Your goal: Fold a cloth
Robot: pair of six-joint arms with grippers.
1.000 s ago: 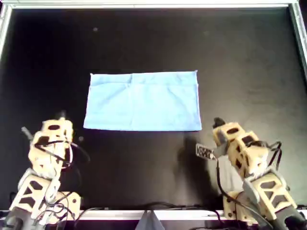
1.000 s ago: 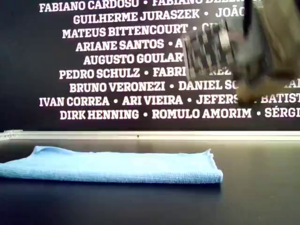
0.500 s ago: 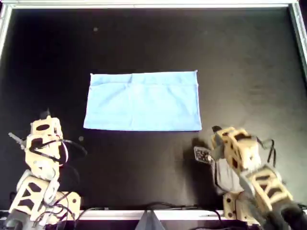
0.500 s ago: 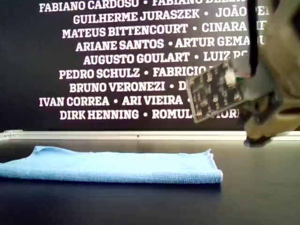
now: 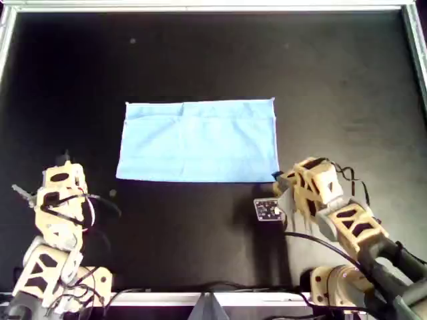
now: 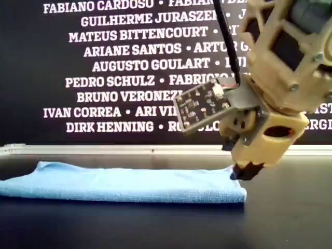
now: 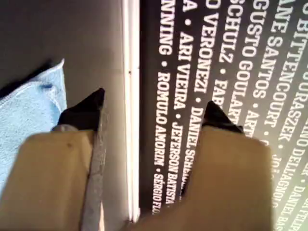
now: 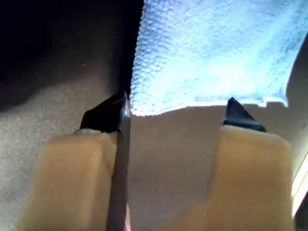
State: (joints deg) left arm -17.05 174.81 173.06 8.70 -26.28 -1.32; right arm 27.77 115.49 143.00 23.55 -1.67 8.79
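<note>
Surroundings: matte black table top (image 5: 200,53) with a silver metal rail (image 5: 200,7) along its far edge. Behind it is a black back wall printed with white names (image 6: 119,67). A small dark circuit board (image 6: 202,106) juts from the arm of my second gripper and hides part of the lettering in the exterior view.

The light sky-blue thin fabric cloth (image 5: 199,140) lies flat as a wide rectangle mid-table, apparently already doubled over, though the layers are hard to confirm.

My second gripper (image 8: 175,113) is at the cloth's near corner on the overhead view's right. Its black fingertips (image 8: 108,113) are spread, with nothing between them. Contact with the fabric cannot be told.

My first gripper (image 7: 154,108) is at the overhead view's left, clear of the cloth. Its fingers are also apart and empty.

Versus 0.5 s ago:
- My second gripper has advanced and dropped to that corner.
- My first gripper and the cloth are unchanged.
</note>
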